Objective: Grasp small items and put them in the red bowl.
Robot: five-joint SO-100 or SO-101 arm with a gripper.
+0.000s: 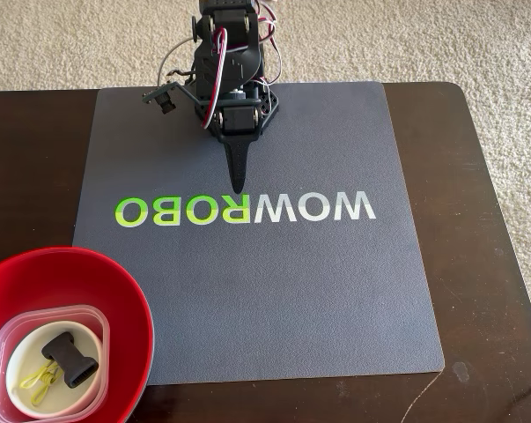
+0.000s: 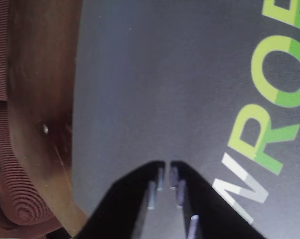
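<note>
Fixed view: red bowl [image 1: 115, 291] at the lower left corner, partly over the grey mat [image 1: 335, 291] and partly over the dark table [image 1: 476, 220]; inside it a clear tub [image 1: 96, 319], inside that a white bowl [image 1: 23, 361], and in the white bowl a black buckle [image 1: 70, 359] beside a yellow-green clip [image 1: 36, 381]. No loose item anywhere on the mat, so task likely finished. Gripper [image 1: 239, 185] over the middle of the mat, tip down by the printed logo [image 1: 247, 209], well apart from the red bowl, holding nothing. Wrist view: gripper [image 2: 167, 167] nearly together, only a thin slit between the black fingertips [image 2: 154, 172], nothing clamped, bare mat [image 2: 164, 74] below, green and white letters [image 2: 269, 99] at right, table edge [image 2: 35, 124] at left. Risks from here, as judgement: tip close above the mat, so a further drop could jab or drag the mat and shift the red bowl resting on its corner; a sweep toward the lower left could knock the red bowl's rim and tip the stacked tub, white bowl, buckle and clip out; red bowl close to the table edge, so a hard nudge could send it off; an empty grasp at the logo would waste a move
</note>
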